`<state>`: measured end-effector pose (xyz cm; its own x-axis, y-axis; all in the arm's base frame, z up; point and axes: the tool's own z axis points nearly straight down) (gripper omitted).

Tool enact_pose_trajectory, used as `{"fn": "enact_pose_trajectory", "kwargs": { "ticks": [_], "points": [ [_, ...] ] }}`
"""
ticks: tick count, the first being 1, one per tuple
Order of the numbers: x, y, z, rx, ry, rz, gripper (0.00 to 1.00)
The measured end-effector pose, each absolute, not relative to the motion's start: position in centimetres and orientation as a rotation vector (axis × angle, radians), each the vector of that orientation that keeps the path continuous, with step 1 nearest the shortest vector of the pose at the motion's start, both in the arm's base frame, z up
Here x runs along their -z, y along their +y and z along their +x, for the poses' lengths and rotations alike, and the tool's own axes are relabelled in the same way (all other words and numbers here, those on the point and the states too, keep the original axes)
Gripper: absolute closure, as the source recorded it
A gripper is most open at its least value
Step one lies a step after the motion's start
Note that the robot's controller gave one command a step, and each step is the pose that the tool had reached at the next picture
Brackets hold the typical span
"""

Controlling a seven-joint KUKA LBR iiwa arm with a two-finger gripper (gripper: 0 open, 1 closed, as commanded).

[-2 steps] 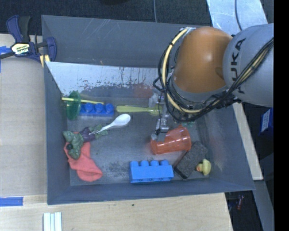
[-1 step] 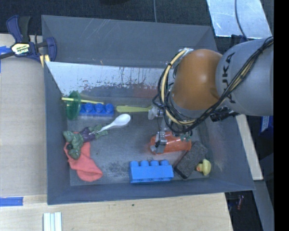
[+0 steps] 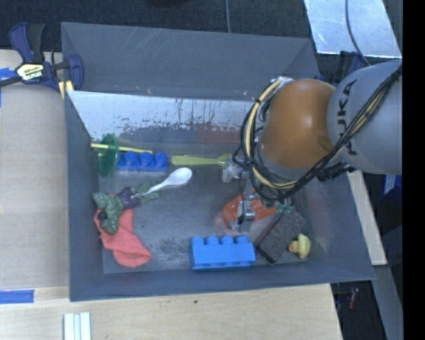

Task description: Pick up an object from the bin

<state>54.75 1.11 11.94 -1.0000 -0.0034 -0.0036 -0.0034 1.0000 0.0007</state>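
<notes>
We see the tool (image 3: 246,211) low over a small orange-red rounded thing (image 3: 231,210), right of middle in the grey metal bin (image 3: 198,62), its opening we cannot tell, orange-capped wrist (image 3: 297,122) bent down from the right, blue plastic brick (image 3: 222,252) nearby

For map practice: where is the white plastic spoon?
The white plastic spoon lies left of centre in the camera view, just below the upper blue toy brick.

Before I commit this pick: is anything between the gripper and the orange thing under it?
Nothing visible does. The gripper is directly over the orange thing. The blue brick in front and the dark sponge to the right lie close beside the orange thing, not on top of it.
</notes>
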Motion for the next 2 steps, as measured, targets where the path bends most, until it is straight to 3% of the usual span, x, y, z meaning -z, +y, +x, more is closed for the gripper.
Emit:
{"fn": "enact_pose_trajectory", "kwargs": {
  "ticks": [1,2],
  "points": [
    [-10.1,-2.0,53.7,-0.002,3.127,0.076,0.00],
    [-8.9,-2.7,52.7,-0.004,3.116,0.128,1.00]
  ]
}}
